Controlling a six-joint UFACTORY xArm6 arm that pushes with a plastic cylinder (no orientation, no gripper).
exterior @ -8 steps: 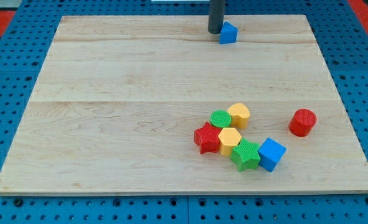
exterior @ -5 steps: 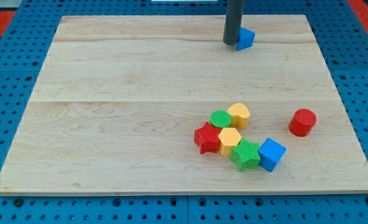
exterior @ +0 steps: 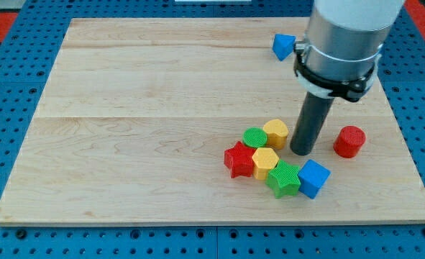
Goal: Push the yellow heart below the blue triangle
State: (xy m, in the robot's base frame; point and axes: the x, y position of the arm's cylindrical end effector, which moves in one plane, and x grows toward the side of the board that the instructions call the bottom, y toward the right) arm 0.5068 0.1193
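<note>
The yellow heart (exterior: 275, 133) lies in a cluster of blocks at the board's lower right. The blue triangle (exterior: 283, 46) lies near the board's top edge, right of centre. My tip (exterior: 303, 152) rests on the board just to the right of the yellow heart, close to it, between the heart and the red cylinder (exterior: 349, 141). The arm's grey body hides part of the board to the right of the blue triangle.
Touching the heart are a green round block (exterior: 254, 137) and a yellow hexagon (exterior: 265, 162). A red star (exterior: 239, 160), a green star (exterior: 283, 179) and a blue cube (exterior: 313, 178) complete the cluster. The wooden board (exterior: 126, 129) sits on a blue pegboard.
My tip has left the blue triangle at the top and come down to the right of the yellow heart. The blue triangle was pushed slightly right earlier and now rests alone.
</note>
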